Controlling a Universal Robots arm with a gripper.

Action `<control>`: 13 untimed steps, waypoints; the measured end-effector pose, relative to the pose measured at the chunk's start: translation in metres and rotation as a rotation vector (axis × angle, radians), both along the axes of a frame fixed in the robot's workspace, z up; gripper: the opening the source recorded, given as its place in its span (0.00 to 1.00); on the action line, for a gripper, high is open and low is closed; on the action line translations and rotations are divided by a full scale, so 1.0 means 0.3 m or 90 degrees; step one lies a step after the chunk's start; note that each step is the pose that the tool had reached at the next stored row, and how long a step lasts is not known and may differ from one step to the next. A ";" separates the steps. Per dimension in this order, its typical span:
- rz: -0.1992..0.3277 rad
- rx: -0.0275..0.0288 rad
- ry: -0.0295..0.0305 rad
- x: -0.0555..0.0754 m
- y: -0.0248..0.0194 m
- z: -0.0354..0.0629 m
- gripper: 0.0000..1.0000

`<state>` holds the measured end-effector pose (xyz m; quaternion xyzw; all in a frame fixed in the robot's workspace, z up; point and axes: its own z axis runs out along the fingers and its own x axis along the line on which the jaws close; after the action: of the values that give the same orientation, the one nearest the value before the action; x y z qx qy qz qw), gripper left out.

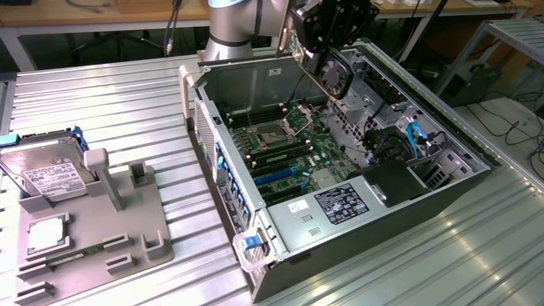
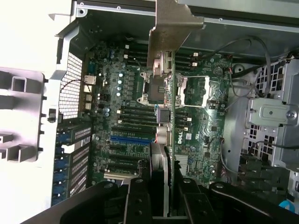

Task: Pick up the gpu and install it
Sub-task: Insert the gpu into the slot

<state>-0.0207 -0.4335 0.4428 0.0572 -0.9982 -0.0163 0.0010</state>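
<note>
Well, nearest in the exterior view, a grey holder (image 1: 111, 229) lies on the ribbed metal tabletop (image 1: 102, 95), just beside the open computer case (image 1: 425, 210) on the exterior view's left. A silver hard drive (image 1: 42, 169) leans in it. Inside the case the motherboard (image 1: 281, 146) lies bare, with its processor socket (image 1: 276, 134) and seated memory sticks (image 1: 285, 153). A blue cable (image 1: 416, 137) and black wiring crowd the case's far side. Over the case's back end hangs the gripper (image 1: 336, 25), jaws clamped on the gpu (image 1: 336, 70), which is clear of the board. In the wrist view the gripper (image 2: 161, 186) holds the gpu (image 2: 169, 32) edge-on above the socket, metal bracket farthest out.
</note>
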 end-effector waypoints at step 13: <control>0.061 0.0000 0.0000 0.000 0.000 0.000 0.28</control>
<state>-0.0207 -0.4335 0.4428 0.1053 -0.9943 -0.0162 0.0018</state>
